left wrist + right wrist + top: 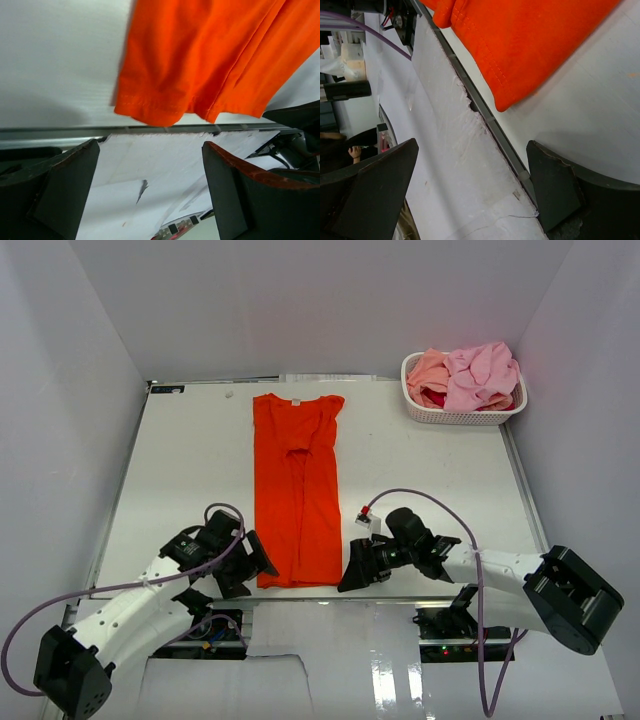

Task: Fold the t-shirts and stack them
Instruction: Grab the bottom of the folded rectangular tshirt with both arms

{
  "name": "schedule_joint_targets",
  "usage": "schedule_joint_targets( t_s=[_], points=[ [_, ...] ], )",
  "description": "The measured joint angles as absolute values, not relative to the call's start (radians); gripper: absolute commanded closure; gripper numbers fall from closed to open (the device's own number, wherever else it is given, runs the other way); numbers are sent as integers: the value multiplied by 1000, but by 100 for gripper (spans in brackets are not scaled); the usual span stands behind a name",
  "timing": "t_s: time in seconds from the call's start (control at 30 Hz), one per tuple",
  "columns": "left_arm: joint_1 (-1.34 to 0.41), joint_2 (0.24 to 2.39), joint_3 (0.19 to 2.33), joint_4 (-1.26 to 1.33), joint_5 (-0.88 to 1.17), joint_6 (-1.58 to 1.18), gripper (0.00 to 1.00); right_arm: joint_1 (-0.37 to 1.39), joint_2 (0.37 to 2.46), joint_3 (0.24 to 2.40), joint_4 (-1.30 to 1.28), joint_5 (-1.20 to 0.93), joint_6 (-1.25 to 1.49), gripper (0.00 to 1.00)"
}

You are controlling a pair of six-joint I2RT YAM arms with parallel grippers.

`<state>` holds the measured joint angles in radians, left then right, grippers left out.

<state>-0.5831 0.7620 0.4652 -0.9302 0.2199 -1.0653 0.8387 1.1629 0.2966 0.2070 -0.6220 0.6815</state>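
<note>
White table [430, 480], white walls round it. The orange t-shirt [297, 490] lies flat in the middle as a long strip, hem at the near edge. Left gripper [258, 562] & right gripper [354, 568] sit beside the hem corners, jaws wide apart, holding nothing. Cloth looks soft, light, floppy, so prob best to pinch both hem corners. More t-shirts [470, 375] sit in the basket [462, 417]

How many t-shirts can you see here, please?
4: an orange t-shirt lies on the table; a peach one, a pink one and a dark red one are piled in the basket. Others may be hidden underneath.
</note>
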Motion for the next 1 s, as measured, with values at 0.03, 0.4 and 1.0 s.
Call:
schedule_joint_targets(
  t_s=[0.03, 0.4, 1.0],
  points=[
    [-583, 771, 459, -908, 220, -1070, 8, 839, 1166, 297, 213, -626, 682, 4],
    [-586, 889, 401, -750, 236, -1098, 11, 839, 1168, 289, 273, -648, 709, 7],
    [-586, 854, 354, -671, 217, -1140, 32, 839, 1217, 271, 310, -646, 751, 16]
  ],
)
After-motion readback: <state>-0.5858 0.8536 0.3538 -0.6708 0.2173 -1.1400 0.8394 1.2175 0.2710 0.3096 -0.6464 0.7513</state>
